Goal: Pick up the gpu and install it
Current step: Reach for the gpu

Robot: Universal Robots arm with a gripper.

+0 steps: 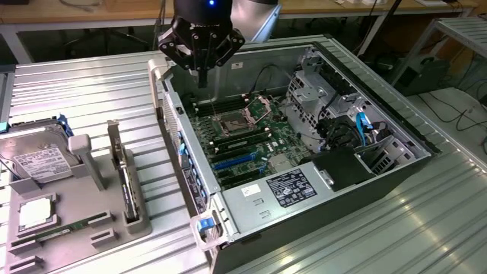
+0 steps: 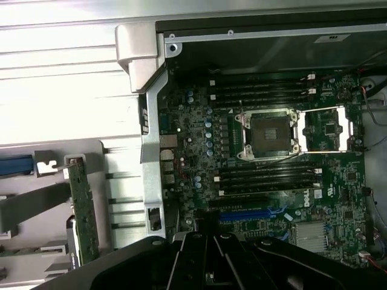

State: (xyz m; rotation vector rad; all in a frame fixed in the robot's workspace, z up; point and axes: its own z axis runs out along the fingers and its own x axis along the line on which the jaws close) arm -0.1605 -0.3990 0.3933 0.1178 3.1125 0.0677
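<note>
Over case (image 1: pixel 308 234), hand (image 1: pixel 202 77), gpu (image 1: pixel 120 162) well apart

The gpu (image 1: pixel 120 165) seemingly stands in rack (image 1: pixel 141 225); case (image 1: pixel 343 228) at exterior view's right.

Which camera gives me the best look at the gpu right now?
The exterior view. There the gpu stands on edge in the gray holder beside the open computer case, with its full length and its metal end bracket in sight. The wrist view shows only its green circuit-board face, seen from above next to the case wall.
</note>
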